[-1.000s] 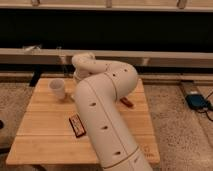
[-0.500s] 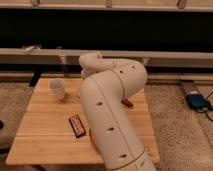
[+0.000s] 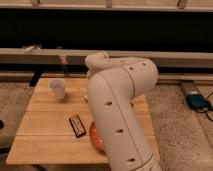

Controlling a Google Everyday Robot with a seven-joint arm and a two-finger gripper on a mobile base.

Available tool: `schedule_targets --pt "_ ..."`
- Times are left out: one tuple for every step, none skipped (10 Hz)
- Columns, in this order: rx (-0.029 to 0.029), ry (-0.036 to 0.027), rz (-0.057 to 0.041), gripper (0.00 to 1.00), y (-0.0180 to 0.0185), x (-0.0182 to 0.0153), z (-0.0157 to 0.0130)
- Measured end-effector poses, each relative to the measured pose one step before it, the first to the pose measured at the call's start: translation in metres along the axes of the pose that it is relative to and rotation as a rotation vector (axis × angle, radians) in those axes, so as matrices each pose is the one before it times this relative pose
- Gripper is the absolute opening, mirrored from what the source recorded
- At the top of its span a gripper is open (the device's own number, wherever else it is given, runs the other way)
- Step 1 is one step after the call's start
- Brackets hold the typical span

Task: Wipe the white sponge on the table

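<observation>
The wooden plank table (image 3: 45, 137) fills the lower left of the camera view. My thick white arm (image 3: 117, 105) rises from the bottom edge, bends at the upper right and reaches back left over the table's far side. It covers the table's middle and right. The gripper is hidden behind the arm's own links, and it is shut. No white sponge shows; it is hidden or out of view.
A translucent white cup (image 3: 57, 89) stands at the table's far left. A dark flat bar (image 3: 76, 125) lies near the middle, and an orange-red thing (image 3: 95, 139) peeks out beside the arm. A blue device (image 3: 196, 101) lies on the floor at right. A dark wall runs behind.
The arm's upper links have shifted to the right over the table. The cup and the dark bar have stayed in place.
</observation>
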Motion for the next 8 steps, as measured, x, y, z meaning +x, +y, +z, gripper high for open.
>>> schedule_targets --pt "0.00130 0.01321 -0.01835 0.00 0.00337 0.00534 0.00096" --pt "0.00187 0.01204 -0.02607 0.00 0.00440 0.00356 0.00187" --pt "-0.00146 0.01372 -0.03052 0.00 0.00860 0.00319 0.00192" --pt "-0.00308 0.01515 -0.03549 0.00 0.01061 0.00277 0.00310" --pt "-0.00054 0.00502 -0.02435 0.00 0.00516 -0.00044 0.00147" --pt "-0.00247 0.00418 -0.02120 0.00 0.00570 -0.00082 0.00174" --pt "-0.00376 0.00203 -0.02606 0.00 0.00698 -0.00287 0.00115" --pt "-0.00337 0.00073 -0.02408 0.00 0.00706 -0.00363 0.00069"
